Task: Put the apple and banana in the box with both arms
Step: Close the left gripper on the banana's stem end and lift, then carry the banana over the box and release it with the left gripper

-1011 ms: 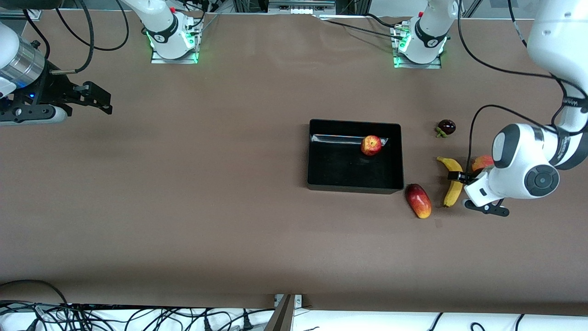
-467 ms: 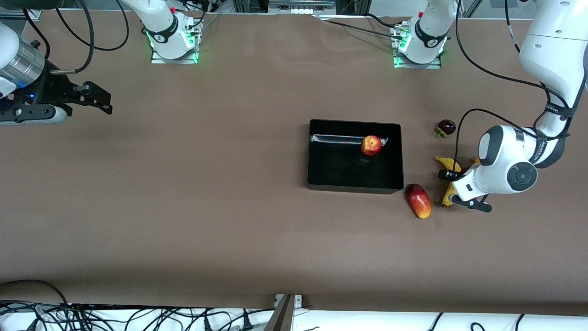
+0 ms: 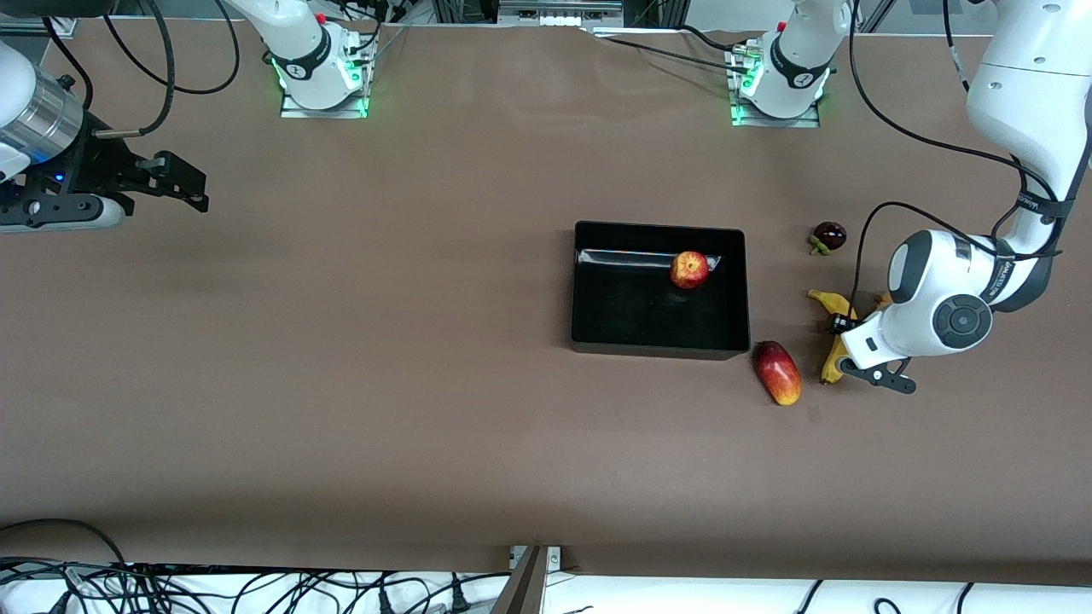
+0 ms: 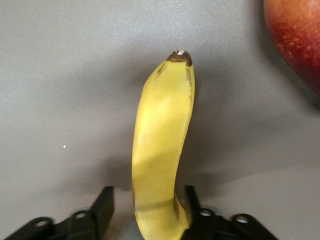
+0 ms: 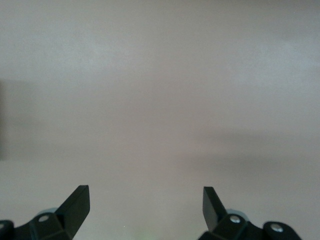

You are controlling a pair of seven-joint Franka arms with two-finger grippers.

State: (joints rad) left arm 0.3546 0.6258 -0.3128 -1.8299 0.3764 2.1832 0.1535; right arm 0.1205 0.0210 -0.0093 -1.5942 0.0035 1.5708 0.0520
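The yellow banana [image 3: 830, 303] lies on the table beside the black box [image 3: 661, 228], toward the left arm's end. My left gripper [image 3: 845, 343] is low over the banana's middle and open. In the left wrist view the banana [image 4: 160, 145] runs between the fingers [image 4: 102, 207]. One finger touches its side and the other stands apart from it. The red apple [image 3: 688, 269] sits inside the box by the wall farthest from the front camera. My right gripper [image 3: 183, 183] waits open and empty over the bare table at the right arm's end; it also shows in its wrist view [image 5: 145, 202].
An oblong red-and-yellow fruit [image 3: 777, 373] lies by the box's near corner. A dark purple fruit [image 3: 828, 235] lies farther from the front camera than the banana. A red-orange fruit [image 3: 882, 299] is mostly hidden by the left arm. A red fruit's edge [image 4: 300, 40] shows in the left wrist view.
The left arm has come down and shifted a little toward the box, bringing its open fingers around the banana. The right arm, apple and box have not moved.
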